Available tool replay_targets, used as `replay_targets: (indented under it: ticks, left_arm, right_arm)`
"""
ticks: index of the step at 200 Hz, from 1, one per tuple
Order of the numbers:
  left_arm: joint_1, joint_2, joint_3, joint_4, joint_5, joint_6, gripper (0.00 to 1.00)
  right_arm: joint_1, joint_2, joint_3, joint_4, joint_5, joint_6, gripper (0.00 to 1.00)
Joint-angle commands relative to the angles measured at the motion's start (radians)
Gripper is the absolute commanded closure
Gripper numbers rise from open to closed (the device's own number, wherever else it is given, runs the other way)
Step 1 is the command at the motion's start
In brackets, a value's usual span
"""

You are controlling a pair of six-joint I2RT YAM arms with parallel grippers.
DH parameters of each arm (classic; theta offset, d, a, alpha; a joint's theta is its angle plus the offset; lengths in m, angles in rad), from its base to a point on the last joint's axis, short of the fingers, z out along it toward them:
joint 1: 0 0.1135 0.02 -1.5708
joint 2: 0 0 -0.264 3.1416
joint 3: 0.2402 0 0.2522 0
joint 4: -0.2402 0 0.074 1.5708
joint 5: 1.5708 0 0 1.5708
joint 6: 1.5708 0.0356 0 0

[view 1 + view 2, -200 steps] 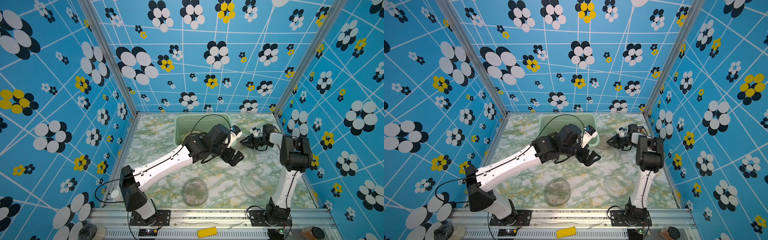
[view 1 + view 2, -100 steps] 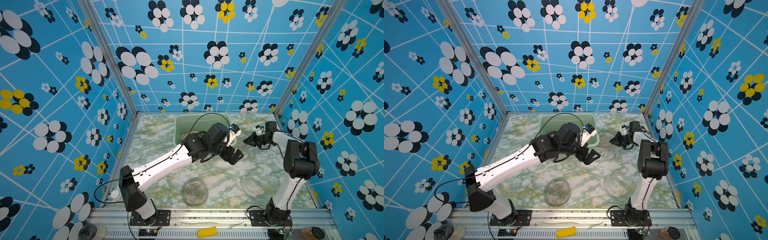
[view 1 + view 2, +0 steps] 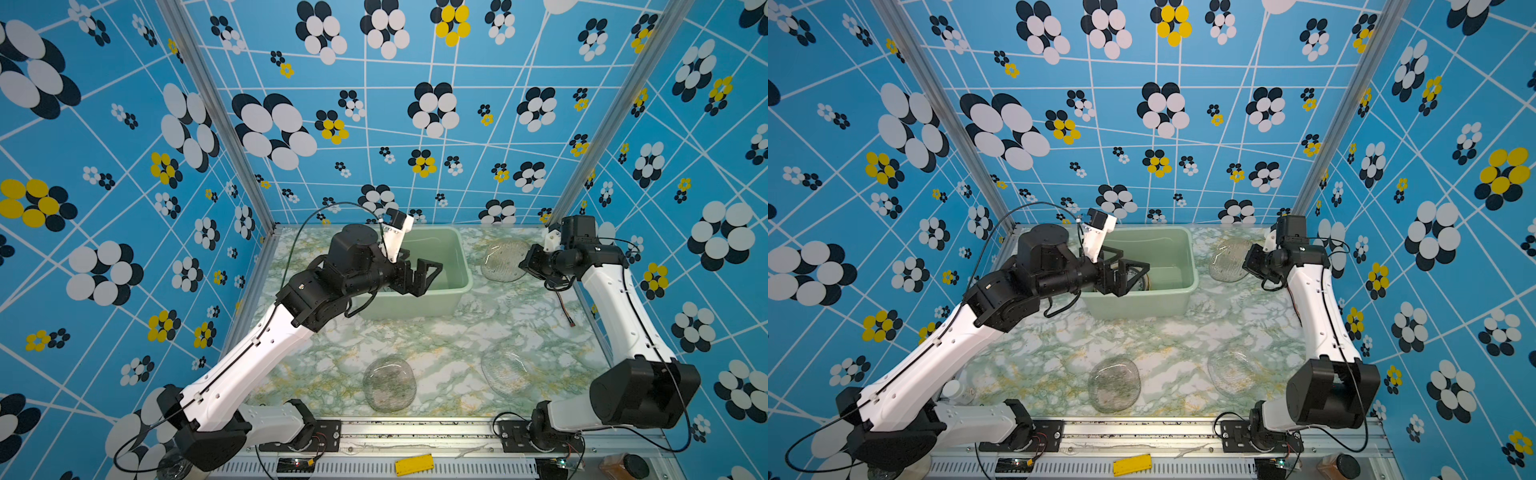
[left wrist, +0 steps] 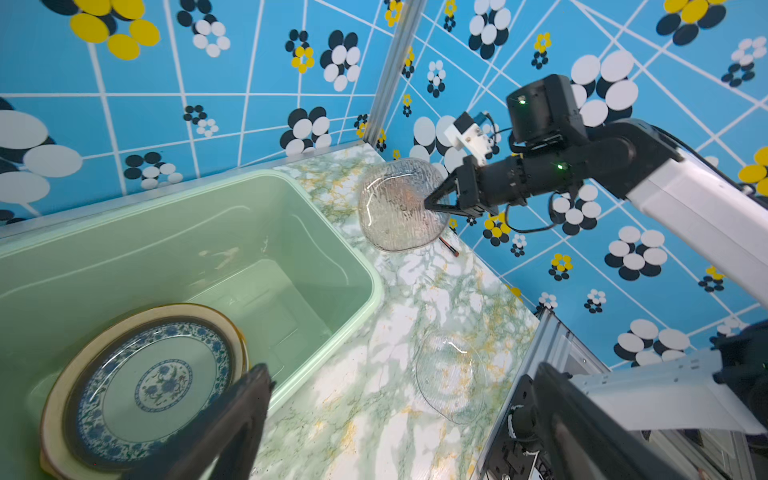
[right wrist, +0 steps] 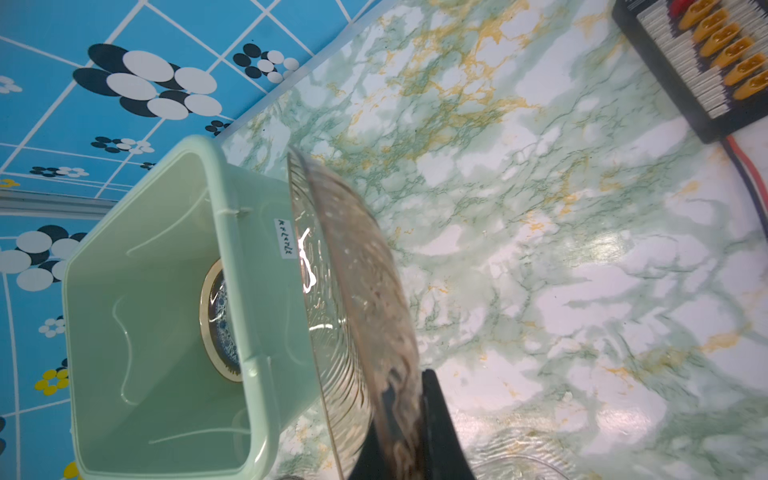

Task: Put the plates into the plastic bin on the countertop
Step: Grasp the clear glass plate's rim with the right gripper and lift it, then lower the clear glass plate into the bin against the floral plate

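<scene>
As right gripper [image 4: 427, 204] clamps plate [image 4: 390, 218], left gripper [image 3: 423, 276] gapes

Bench [image 3: 436, 332]: flat, marble pattern, white/green/yellow. Mint-green bin [image 3: 415, 301] stands on it, far centre. Smoky glass plate [image 3: 389, 384] flat at near centre. Clear glass plate [image 3: 505, 372] flat at near right, apart from smoky one. Ribbed glass plate [image 3: 503, 259] far right, near bin, tilted; contact with bench unclear. Black board [image 5: 702, 62] with orange plugs and red-black wire [image 5: 746, 170] lie on bench, seen in right wrist view.
</scene>
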Motion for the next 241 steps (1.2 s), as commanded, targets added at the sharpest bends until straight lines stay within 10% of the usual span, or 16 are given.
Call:
replay_targets:
  ticks: [1, 108, 241]
  left_arm:
    - [0.085, -0.02, -0.022, -0.054, 0.079, -0.113, 0.01]
    - [0.38, -0.148, -0.281, -0.078, 0.214, -0.6, 0.01]
    - [0.432, -0.167, -0.323, -0.204, 0.074, -0.506, 0.01]
  right_arm:
    - [0.072, -0.057, 0.076, -0.142, 0.067, 0.045, 0.94]
    - [0.453, 0.19, 0.436, -0.106, -0.036, 0.141, 0.93]
    - [0.619, 0.668, 0.634, -0.003, -0.133, 0.17, 0.93]
